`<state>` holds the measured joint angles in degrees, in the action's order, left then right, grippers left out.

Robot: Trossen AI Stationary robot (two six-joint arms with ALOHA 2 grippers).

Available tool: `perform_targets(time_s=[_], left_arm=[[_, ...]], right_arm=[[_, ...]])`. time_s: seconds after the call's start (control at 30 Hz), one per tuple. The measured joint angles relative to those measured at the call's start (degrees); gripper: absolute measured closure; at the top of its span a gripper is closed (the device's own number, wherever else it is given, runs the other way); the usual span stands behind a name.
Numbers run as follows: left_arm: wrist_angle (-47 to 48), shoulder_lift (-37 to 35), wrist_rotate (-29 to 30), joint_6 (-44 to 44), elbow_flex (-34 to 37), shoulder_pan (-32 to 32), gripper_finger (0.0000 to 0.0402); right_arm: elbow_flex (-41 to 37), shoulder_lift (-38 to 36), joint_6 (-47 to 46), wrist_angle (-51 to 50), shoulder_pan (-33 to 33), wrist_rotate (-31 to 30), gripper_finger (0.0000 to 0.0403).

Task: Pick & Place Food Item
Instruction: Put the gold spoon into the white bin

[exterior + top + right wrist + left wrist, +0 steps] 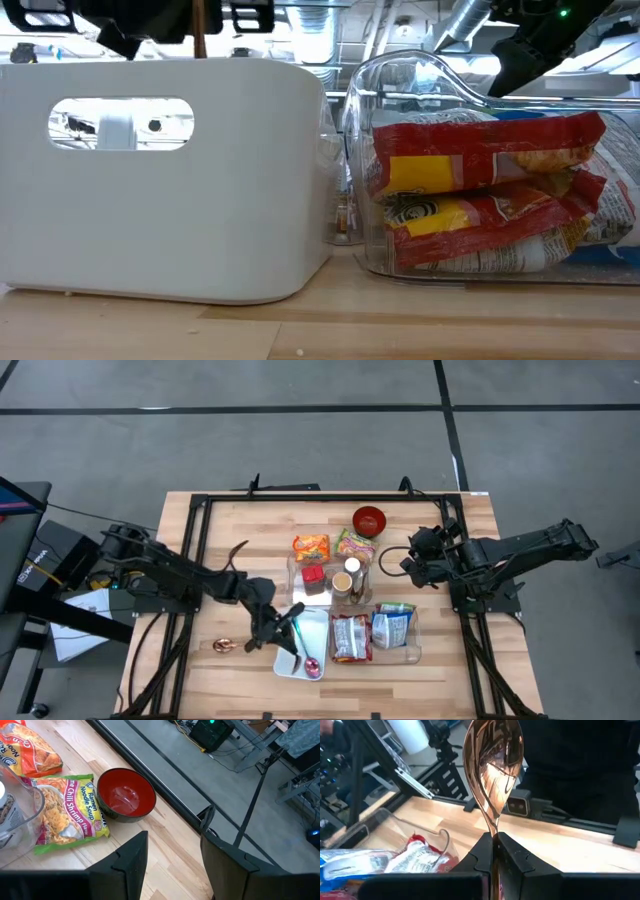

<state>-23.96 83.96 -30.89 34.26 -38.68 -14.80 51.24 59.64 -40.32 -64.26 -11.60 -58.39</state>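
Observation:
My left gripper [493, 837] is shut on a copper spoon [492, 765] and hangs over the white bin [290, 658] at the table's near middle [278, 625]. Beside the bin stands a clear bin of snack packets [352, 638]. Two ramen packs [311, 546] [67, 815] lie flat by a red bowl [125, 795] at the far side. My right gripper [172, 847] is open and holds nothing. It hovers right of the bowl and packs [408, 563]. My left gripper pinches the spoon's neck [493, 827], just below the bowl, between its two fingers. The handle runs back along the gap between the fingers, and the bowl sticks out beyond the fingertips. The spoon is lifted clear, above the white bin.
A clear container with jars and a red cube [330, 580] stands mid-table. A second copper utensil [222, 647] lies on the wood left of the white bin, and a purple spoon [312, 666] lies in the bin. A black frame [200, 505] rims the table.

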Motion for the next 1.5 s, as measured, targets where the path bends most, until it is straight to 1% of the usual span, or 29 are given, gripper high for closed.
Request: perform_targets(time_s=[0.13,0.27,0.6,1.0,1.23,1.33,1.43,1.5], left_arm=[[0.7,3.3,0.3,1.2,-1.2,0.1,0.0396],[2.5,5.2,1.0,2.9,-2.3,0.2,0.0396],[4.4,5.9,1.0,3.0,-2.6,3.2,0.0396],[3.0,10.4,1.3,3.3,-2.5,3.3,0.0395],[2.9,10.3,1.3,2.9,-2.5,3.3,0.0395],[2.9,10.3,1.4,-0.2,-2.5,3.3,0.0389],[2.9,10.3,4.4,-4.8,-2.5,3.3,0.0372],[2.9,10.3,5.0,-5.9,-2.5,3.3,0.0357]], right_arm=[[0.0,0.0,0.0,0.0,0.0,0.0,0.0227],[0.0,0.0,0.0,0.1,0.0,0.0,0.0227],[0.0,0.0,0.0,0.1,0.0,0.0,0.0227],[0.0,0.0,0.2,0.2,0.0,0.0,0.0227],[0.0,0.0,0.2,0.2,0.0,0.0,0.0227],[0.0,0.0,0.2,0.2,0.0,0.0,0.0227],[0.0,0.0,0.2,0.2,0.0,0.0,0.0227],[0.0,0.0,0.2,0.2,0.0,0.0,0.0227]])
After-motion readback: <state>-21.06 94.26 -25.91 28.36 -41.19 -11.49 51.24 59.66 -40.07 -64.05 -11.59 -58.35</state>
